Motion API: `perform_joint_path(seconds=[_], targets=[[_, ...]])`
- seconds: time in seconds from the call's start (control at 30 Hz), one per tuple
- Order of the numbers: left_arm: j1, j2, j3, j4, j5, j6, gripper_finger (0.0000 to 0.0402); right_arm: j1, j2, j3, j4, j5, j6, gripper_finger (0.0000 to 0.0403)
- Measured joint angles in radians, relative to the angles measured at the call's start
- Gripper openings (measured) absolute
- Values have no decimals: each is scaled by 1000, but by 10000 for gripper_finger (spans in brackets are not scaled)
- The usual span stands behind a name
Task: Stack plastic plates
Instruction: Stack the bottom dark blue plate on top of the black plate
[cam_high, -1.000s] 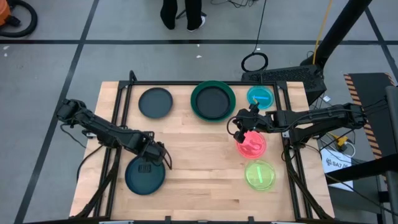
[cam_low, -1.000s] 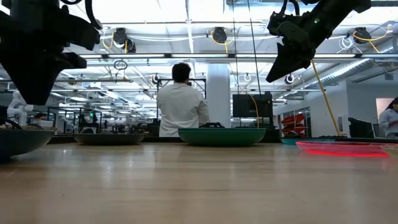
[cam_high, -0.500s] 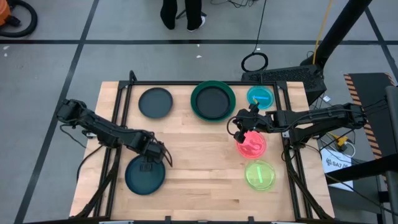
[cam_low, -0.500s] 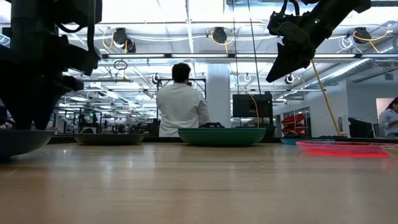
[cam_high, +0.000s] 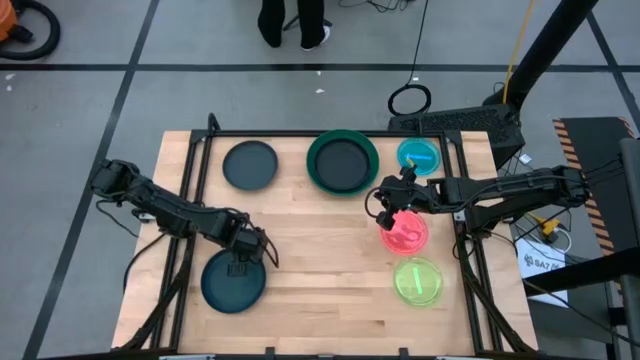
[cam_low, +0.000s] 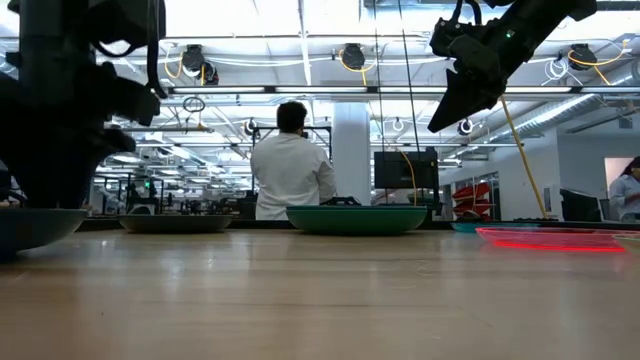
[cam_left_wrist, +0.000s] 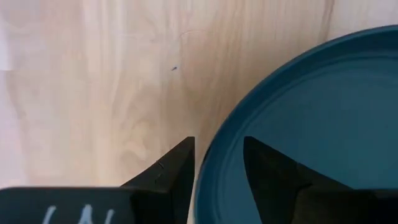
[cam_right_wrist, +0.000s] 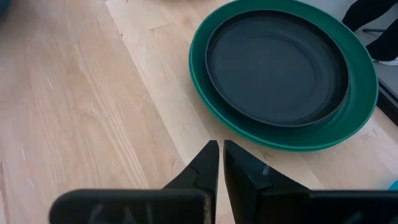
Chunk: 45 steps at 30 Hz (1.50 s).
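Observation:
A teal plate (cam_high: 230, 285) rests flat near the table's near-left corner. My left gripper (cam_high: 243, 266) is open and low over its far rim, one finger outside and one inside (cam_left_wrist: 219, 142). My right gripper (cam_high: 383, 208) is shut (cam_right_wrist: 221, 144) and hovers well above the table (cam_low: 440, 125) beside the pink plate (cam_high: 405, 233). A dark grey plate (cam_high: 343, 160) lies inside a large green plate (cam_high: 315, 170). Another dark grey plate (cam_high: 250, 165), a blue plate (cam_high: 418, 155) and a lime plate (cam_high: 418, 281) each lie alone. My left gripper comes from above, pointing down, with its fingers on either side of the teal plate's far rim (cam_left_wrist: 208, 162). I cannot tell whether either finger touches it. The plate lies flat on the table.
Bare wood runs across the table's middle and near edge (cam_high: 330, 300). A black frame rail (cam_high: 300, 133) borders the far side. Beyond the table a person (cam_low: 290, 170) stands with their back turned.
My left gripper has come down and slightly toward the near edge, onto the teal plate's rim. The right arm and all the plates have stayed put.

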Motion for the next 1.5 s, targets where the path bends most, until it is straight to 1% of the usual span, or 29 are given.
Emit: perform_joint_path(seconds=[0.1, 0.4, 0.6, 0.7, 0.83, 1.03, 1.13, 1.27, 1.5], targets=[[-4, 0, -37, 54, 14, -8, 143, 0, 0, 0, 0, 0, -5, 18], [-7, 1, -41, 76, -10, -47, 143, 0, 0, 0, 0, 0, -28, 18], [-26, 53, -41, 109, -12, -48, 142, 0, 0, 0, -2, 0, -36, 18], [-42, 81, -41, 104, 4, -48, 140, 0, 0, 0, -6, 0, -39, 18], [-52, 88, -40, 106, 13, -76, 116, 0, 0, 0, -7, 0, -54, 18], [-58, 87, -38, 103, 21, -80, 51, 0, 0, 0, -7, 0, -54, 18], [-53, 85, -35, 97, 27, -80, 27, 0, 0, 0, -7, 0, -54, 18], [-43, 85, -9, 91, 28, -73, 16, 0, 0, 0, -7, 0, -58, 18], [-7, 83, 88, 92, -67, -21, 12, 0, 0, 0, -8, 0, -58, 18]])
